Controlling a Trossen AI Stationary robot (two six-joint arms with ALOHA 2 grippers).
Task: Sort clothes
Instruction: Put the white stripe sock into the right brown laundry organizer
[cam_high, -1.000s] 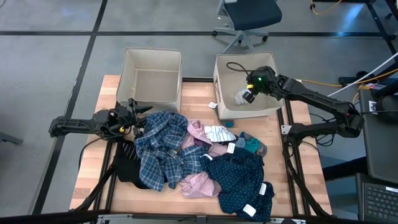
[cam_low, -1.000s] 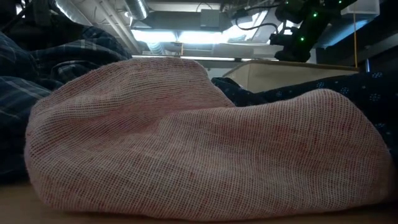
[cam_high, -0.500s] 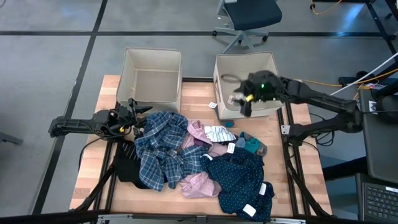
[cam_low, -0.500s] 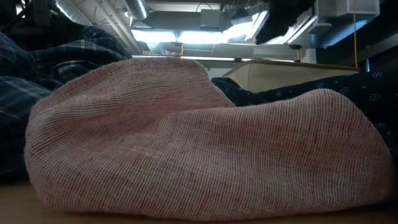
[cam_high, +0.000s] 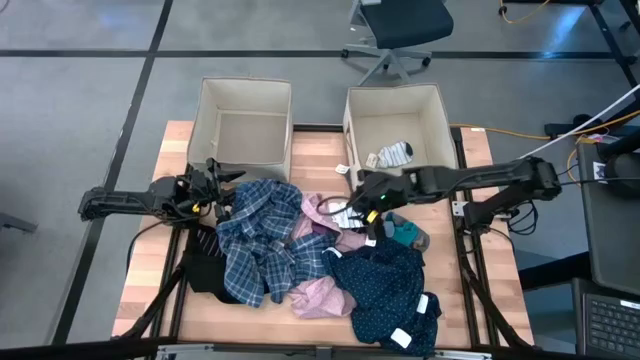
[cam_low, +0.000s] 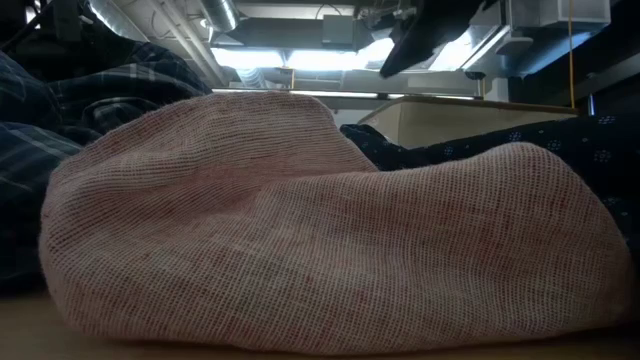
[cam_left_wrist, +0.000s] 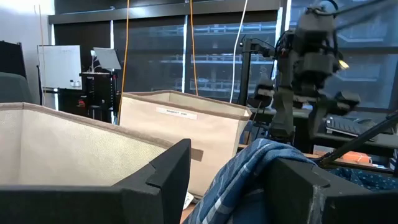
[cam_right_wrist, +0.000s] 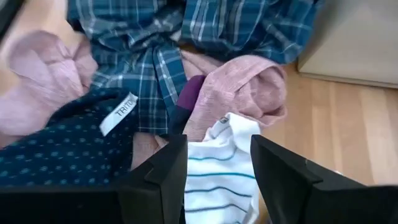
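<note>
Jaws first, going from our left: the left gripper (cam_high: 213, 187) waits at the table's left edge with its jaws apart and nothing between them, its fingertips against the blue plaid shirt (cam_high: 255, 235), beside the left bin (cam_high: 205, 125), which looks empty. We see no change on that side.

The change is all on the right. A second ago the right gripper (cam_high: 362, 200) hung over the right bin (cam_high: 350, 115) holding a small pale garment; now that grey-and-white piece (cam_high: 390, 155) lies on the bin's floor, and the arm has swung out across the table to the middle of the pile. Its jaws stand apart and empty, straddling the white striped piece (cam_right_wrist: 214, 177), with the pink garment (cam_right_wrist: 239, 87) just beyond and the navy dotted piece (cam_high: 385, 285) nearer the front edge.

We read this as one item sorted and the next pick lined up, most likely the striped one. Most of the heap is unsorted: the plaid shirt, the pink garments, the black piece (cam_high: 205, 270), the navy piece and the teal socks (cam_high: 405, 232) all lie on the table (cam_high: 470, 280). The striped piece overlaps the pink, so a closing grip could catch both.
</note>
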